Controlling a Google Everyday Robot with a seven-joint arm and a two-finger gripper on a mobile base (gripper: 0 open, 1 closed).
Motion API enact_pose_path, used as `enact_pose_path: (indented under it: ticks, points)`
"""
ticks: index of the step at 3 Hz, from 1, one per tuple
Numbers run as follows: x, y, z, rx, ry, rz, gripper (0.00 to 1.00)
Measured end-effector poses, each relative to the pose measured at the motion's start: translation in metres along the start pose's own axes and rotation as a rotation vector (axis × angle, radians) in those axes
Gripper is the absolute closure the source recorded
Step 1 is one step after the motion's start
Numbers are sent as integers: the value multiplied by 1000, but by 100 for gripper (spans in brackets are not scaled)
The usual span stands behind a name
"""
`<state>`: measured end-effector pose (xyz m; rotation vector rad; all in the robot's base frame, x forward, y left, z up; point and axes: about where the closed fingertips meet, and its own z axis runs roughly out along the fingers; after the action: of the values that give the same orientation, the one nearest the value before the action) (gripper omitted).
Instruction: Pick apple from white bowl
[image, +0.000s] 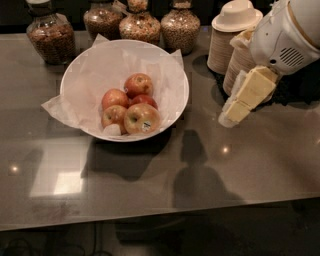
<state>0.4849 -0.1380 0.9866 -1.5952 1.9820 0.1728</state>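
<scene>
The white bowl (172, 75), lined with crinkled white paper, stands on the dark counter at left of centre. It holds several apples. The largest, yellowish-red apple (142, 118) with a small sticker lies at the bowl's front; redder apples (139, 84) lie behind and to its left. My gripper (231, 114), with pale yellow pads, hangs at the right, pointing down and left. It is above the counter, to the right of the bowl and apart from it, and holds nothing.
Stacked beige paper bowls (235, 35) stand right behind the gripper. Several glass jars of grains (180, 27) line the back edge. The grey counter (150, 185) runs to a front edge near the bottom of the view.
</scene>
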Motion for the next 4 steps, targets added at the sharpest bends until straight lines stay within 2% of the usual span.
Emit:
enact_pose_path:
  ticks: [1, 2, 3, 4]
  points:
    - [-27, -5, 23, -16, -116, 21, 0]
    - [-40, -8, 32, -27, -184, 43, 8]
    - [-53, -8, 38, -43, -221, 44, 16]
    - [-63, -4, 53, -94, -262, 47, 19]
